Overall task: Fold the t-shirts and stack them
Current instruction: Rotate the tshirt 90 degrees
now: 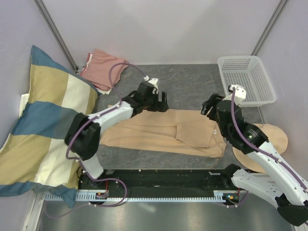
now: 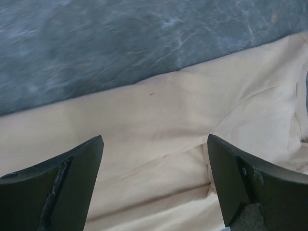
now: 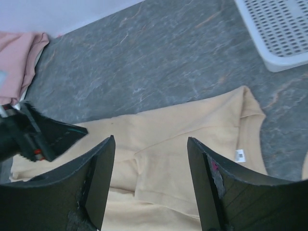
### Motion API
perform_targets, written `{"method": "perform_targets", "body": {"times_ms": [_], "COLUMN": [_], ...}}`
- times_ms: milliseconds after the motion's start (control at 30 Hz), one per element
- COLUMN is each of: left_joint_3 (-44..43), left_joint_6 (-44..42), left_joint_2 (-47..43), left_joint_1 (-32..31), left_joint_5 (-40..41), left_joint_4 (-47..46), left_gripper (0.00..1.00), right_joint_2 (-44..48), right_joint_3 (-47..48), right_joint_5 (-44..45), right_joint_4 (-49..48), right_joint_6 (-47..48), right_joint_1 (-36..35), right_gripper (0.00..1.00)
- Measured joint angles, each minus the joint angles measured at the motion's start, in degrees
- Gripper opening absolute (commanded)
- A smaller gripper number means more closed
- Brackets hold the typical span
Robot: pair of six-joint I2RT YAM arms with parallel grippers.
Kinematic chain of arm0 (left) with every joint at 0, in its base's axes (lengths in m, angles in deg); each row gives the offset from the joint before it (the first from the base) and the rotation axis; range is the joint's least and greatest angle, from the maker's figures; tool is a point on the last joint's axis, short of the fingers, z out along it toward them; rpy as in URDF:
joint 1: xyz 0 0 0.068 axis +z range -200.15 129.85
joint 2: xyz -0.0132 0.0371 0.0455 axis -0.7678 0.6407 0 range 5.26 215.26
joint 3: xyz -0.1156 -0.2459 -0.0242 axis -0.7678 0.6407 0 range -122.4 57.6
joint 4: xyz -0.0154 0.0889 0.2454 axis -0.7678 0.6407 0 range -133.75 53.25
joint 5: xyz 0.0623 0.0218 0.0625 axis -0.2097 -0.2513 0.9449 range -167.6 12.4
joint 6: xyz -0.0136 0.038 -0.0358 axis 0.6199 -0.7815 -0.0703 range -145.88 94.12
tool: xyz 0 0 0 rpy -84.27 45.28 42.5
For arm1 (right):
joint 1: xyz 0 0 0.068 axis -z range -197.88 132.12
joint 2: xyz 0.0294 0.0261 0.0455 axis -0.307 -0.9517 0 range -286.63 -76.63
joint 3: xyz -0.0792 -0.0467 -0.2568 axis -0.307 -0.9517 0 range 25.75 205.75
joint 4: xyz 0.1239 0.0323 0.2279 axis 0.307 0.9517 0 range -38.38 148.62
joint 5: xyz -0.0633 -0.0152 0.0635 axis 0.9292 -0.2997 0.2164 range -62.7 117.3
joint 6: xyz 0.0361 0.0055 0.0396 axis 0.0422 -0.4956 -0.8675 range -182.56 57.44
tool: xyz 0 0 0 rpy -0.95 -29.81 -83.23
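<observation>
Here, tan t-shirt (image 1: 159,132) flat, left tool (image 2: 154,144) gaping

arms (image 1: 114,113): white links, black joints | cables (image 1: 131,65): purple, looped | gripper fingers (image 2: 57,187): black, wedge-shaped, scuffed

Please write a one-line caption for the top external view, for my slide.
Left gripper and right gripper, both open, hover over a partly folded tan t-shirt; pink t-shirt lies far left.

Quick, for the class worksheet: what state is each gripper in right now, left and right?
Left gripper: open, jaws wide apart above the tan t-shirt, holding nothing.
Right gripper: open, holding nothing.
</observation>
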State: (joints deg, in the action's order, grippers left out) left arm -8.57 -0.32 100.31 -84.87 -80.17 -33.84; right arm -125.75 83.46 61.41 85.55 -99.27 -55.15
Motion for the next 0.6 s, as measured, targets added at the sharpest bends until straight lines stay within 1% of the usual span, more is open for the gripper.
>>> {"method": "perform_targets", "body": {"times_ms": [67, 100, 200, 267, 367, 600], "left_joint_3": [-5.4, -8.0, -14.4, -18.5, -23.5, -30.3], "left_joint_6": [-1.6, -2.4, -3.9, -4.7, -5.8, -6.4], "left_joint_2": [6.4, 9.4, 16.5, 20.3, 24.3, 29.1], "left_joint_1": [-2.3, -3.5, -6.4, -8.5, -12.0, -17.8], "left_joint_5": [-1.0, -1.3, -2.4, -3.0, -4.2, -6.9], "left_joint_4": [0.3, 0.3, 1.1, 1.7, 2.5, 3.5], "left_gripper": [0.97, 0.97, 0.97, 0.98, 0.98, 0.98], "right_joint_2": [1.1, 1.5, 2.6, 3.3, 4.1, 4.7], "right_joint_3": [1.0, 1.4, 1.6, 1.6, 1.6, 1.6], "right_joint_5": [2.5, 3.4, 5.1, 5.9, 6.8, 7.1], "right_joint_4": [1.9, 2.9, 5.2, 6.8, 8.7, 10.7], "right_joint_6": [-0.1, -0.2, -0.9, -1.2, -1.5, -1.9], "right_joint_1": [0.0, 0.0, 0.0, 0.0, 0.0, 0.0], "right_gripper": [0.76, 0.83, 0.95, 0.98, 0.98, 0.98]}}
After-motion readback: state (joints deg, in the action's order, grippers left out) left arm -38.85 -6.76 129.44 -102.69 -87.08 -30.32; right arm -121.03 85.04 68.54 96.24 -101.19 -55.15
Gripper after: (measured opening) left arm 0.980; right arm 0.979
